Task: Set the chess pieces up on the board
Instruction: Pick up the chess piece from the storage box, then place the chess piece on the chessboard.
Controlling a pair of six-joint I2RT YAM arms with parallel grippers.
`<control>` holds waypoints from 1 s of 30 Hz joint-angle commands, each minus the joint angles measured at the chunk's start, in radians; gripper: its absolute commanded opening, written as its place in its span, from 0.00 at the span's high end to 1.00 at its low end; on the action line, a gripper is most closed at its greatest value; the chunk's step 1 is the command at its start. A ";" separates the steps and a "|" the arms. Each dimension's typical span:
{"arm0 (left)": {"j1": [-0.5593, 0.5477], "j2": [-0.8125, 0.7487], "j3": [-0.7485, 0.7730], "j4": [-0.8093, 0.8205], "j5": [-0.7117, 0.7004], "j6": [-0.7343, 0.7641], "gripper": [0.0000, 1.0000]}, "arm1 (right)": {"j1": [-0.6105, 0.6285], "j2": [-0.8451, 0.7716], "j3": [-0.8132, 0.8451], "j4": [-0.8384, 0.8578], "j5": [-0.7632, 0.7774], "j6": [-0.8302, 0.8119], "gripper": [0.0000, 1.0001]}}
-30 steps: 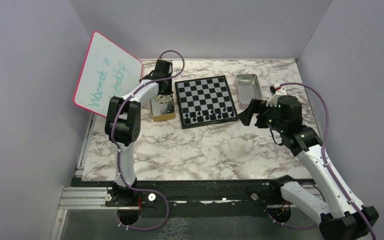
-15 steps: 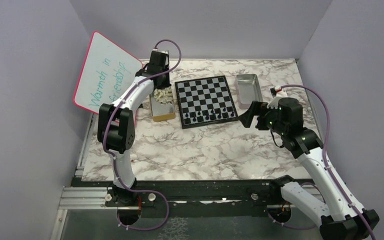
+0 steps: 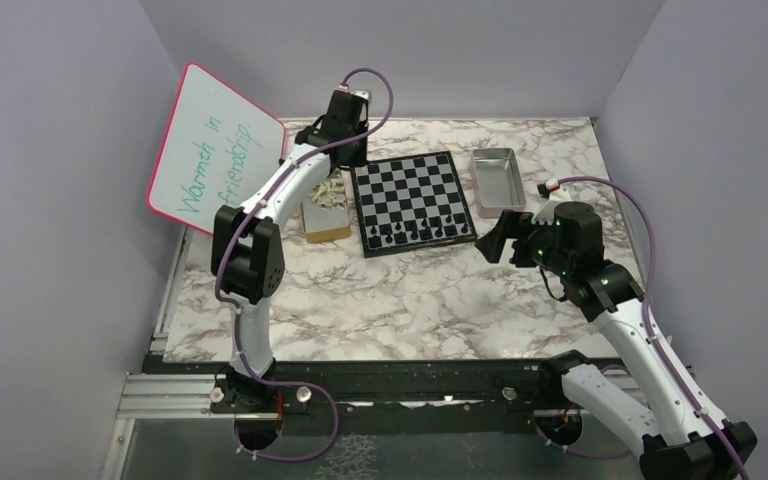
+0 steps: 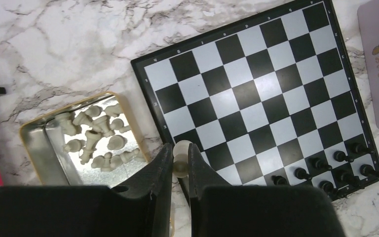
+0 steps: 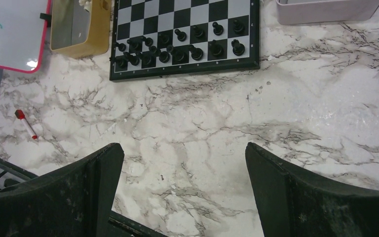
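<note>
Left pincer: nearly closed, pinching one pale piece by its round head, over the board's edge next to the tin.
Right pincer: wide open, nothing in it, over bare table short of the board.
Board: black pieces crowded along one edge, other rows bare.
Spare pale pieces: heaped in the tin.
Step in hand: probably taking the pale piece to the rows opposite the black ones.
Doing it well: upright, centred over one square, lowered until the base touches, then released; no dragging.
</note>
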State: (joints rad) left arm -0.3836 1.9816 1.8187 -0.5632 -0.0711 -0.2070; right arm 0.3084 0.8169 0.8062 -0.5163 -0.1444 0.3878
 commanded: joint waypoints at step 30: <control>-0.033 0.375 0.415 -0.023 0.007 0.000 0.90 | -0.001 -0.023 -0.009 0.006 -0.054 0.016 0.00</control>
State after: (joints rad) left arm -0.4072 2.3108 2.1593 -0.5854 -0.0933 -0.1711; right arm 0.3084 0.7834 0.8055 -0.5167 -0.1848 0.4007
